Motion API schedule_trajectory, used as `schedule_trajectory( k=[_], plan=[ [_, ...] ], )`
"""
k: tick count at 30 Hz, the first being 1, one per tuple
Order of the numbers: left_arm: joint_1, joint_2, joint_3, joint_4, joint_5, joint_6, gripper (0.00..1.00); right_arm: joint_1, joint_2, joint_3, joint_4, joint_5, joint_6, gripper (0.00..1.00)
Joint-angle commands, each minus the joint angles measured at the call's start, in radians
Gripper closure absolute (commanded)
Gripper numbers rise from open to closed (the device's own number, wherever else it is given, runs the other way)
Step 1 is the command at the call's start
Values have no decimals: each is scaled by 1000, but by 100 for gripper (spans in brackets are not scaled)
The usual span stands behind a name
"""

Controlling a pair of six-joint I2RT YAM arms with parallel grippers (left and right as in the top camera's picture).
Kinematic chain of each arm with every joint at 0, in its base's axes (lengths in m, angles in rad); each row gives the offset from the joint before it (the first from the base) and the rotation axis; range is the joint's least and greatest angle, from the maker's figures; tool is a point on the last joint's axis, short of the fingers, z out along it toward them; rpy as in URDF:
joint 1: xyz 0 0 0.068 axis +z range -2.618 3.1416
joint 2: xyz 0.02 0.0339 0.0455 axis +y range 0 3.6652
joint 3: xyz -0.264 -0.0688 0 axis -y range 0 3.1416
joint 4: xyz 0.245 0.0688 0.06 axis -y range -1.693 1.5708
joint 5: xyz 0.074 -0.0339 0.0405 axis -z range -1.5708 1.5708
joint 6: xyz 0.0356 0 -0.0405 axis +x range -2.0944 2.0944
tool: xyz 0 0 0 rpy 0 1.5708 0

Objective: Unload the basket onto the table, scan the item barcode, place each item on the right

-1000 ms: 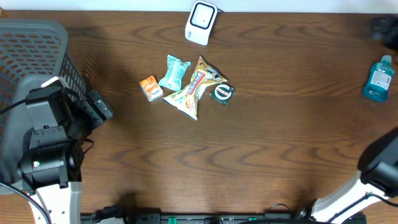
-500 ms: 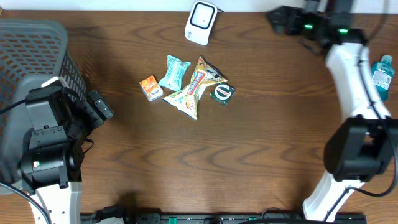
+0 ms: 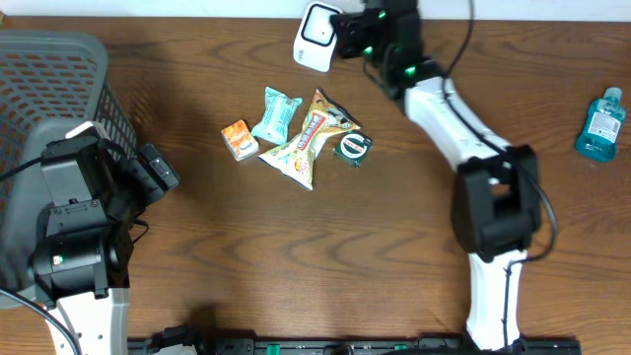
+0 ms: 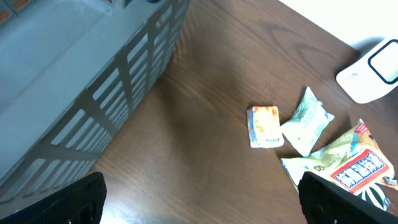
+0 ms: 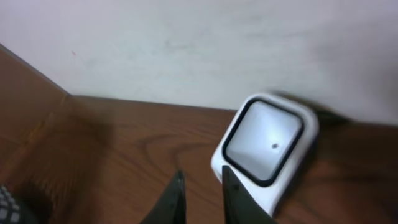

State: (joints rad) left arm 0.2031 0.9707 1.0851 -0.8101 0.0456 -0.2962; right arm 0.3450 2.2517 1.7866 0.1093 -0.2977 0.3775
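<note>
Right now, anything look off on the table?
Nothing looks spilled or damaged. Mid-table, the snack bag lies crowded against the teal packet and a small round item, all lying flat side by side with labels showing. The scanner sits skewed at the back edge.

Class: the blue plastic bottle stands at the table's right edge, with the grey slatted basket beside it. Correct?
No. The grey slatted basket sits at the left edge, opposite the blue plastic bottle at the right edge; the overhead view shows it.
</note>
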Motion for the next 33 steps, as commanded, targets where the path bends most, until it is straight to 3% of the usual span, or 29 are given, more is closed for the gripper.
schedule_trajectory(
  k=[1, 8, 15, 33],
  plan=[
    [6, 2, 5, -1, -12, -9, 2, 32, 58, -3, 24, 23, 72, 87],
    [6, 2, 5, -1, -12, -9, 2, 53, 118, -3, 22, 24, 71, 88],
    [6, 2, 5, -1, -12, -9, 2, 50, 143, -3, -21, 110, 83, 99],
    [6, 2, 5, -1, -12, -9, 2, 49, 175, -3, -10, 159, 82, 99]
  ],
)
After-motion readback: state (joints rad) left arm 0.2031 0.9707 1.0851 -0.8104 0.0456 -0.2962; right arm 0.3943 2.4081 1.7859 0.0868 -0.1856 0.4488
